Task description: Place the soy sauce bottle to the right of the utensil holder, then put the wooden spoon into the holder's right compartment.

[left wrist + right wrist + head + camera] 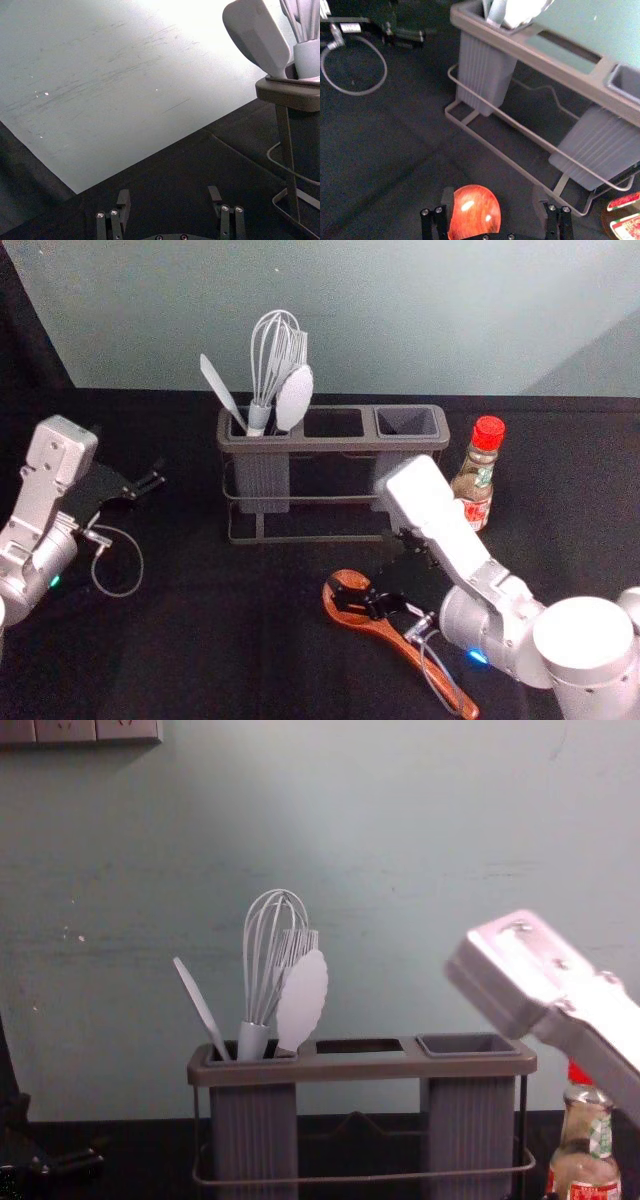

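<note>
- The left tool (169, 191) hangs at the robot's left, away from the utensil holder (332, 444), its fingers spread with nothing between them; it looks parked, since the spoon lies nearer the other arm.
- The holder stands upright on the dark counter (200, 640), its row of openings facing up so that utensils can drop in. Its left compartment (262, 485) bears the pale whisk (270, 955) and its neighbours — the right compartment (407, 421) is presumably the spoon's goal.
- In front of the holder lies the wooden spoon (402, 643), flat and slanting, bowl (475, 212) towards the holder and handle back towards the robot. That probably suits a grasp near the bowl.
- The right tool (493, 194) is open over the bowl end, which sits between its fingers but closer to one of them — I see no grip. Centring before closing would likely help, as the rounded bowl might slip.
- Farthest right, the soy sauce bottle (474, 487) stands upright just beside the holder, so its placing seems done. It lies beyond the right tool, outside its fingers.
</note>
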